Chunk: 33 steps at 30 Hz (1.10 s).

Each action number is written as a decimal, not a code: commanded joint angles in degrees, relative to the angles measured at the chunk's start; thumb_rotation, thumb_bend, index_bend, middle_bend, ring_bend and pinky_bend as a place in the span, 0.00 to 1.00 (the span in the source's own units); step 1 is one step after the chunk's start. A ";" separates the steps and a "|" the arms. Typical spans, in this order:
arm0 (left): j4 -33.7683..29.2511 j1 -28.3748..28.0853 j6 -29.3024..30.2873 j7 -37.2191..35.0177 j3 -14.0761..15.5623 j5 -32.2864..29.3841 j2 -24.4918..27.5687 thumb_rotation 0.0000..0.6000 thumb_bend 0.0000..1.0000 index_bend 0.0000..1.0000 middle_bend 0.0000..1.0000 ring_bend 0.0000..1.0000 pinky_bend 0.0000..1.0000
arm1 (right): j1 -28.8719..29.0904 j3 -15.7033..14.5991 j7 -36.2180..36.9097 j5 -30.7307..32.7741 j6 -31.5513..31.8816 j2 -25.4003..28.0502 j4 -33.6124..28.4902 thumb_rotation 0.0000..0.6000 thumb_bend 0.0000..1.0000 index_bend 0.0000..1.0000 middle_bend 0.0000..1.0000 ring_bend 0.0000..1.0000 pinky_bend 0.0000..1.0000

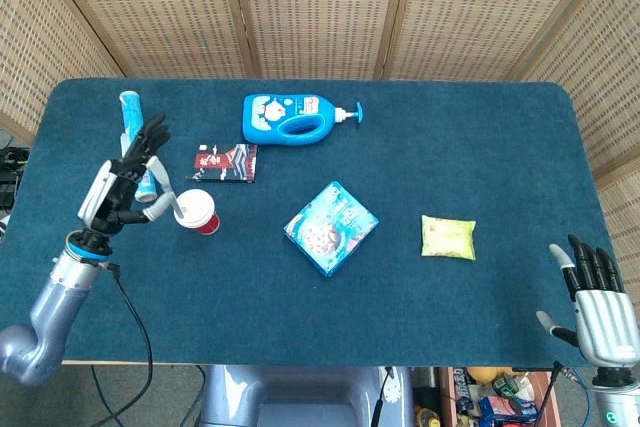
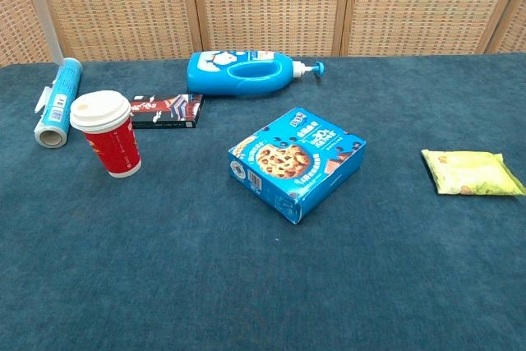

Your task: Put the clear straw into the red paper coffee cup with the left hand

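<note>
Nearest the robot, the right hand (image 1: 597, 299) hangs off the counter's (image 1: 480, 147) front edge, far right of the red paper coffee cup (image 1: 196, 212), fingers spread and holding nothing. Just left of the cup, the left hand (image 1: 125, 185) pinches the clear straw (image 1: 170, 209), which angles toward the cup's white lid. Behind the cup lies a dark packet (image 1: 224, 162).

Bright even light, soft shadows, sharp focus
</note>
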 commanded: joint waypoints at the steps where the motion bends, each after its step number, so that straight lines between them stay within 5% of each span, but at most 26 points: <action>1: 3.10 0.87 -0.70 -2.47 0.31 -1.41 1.40 1.00 0.49 0.63 0.00 0.00 0.00 | 0.25 0.29 0.32 0.86 -0.66 0.02 0.09 1.00 0.00 0.00 0.00 0.00 0.00; 13: 11.39 -0.05 -4.36 -7.98 2.65 -1.02 -1.64 1.00 0.49 0.63 0.00 0.00 0.00 | 0.86 0.53 -0.01 2.81 -2.38 -0.33 0.79 1.00 0.00 0.00 0.00 0.00 0.00; 33: 19.12 -2.92 -5.50 -13.34 1.60 -2.62 -9.29 1.00 0.49 0.63 0.00 0.00 0.00 | 1.40 0.78 0.86 4.70 -3.82 -0.39 1.87 1.00 0.00 0.00 0.00 0.00 0.00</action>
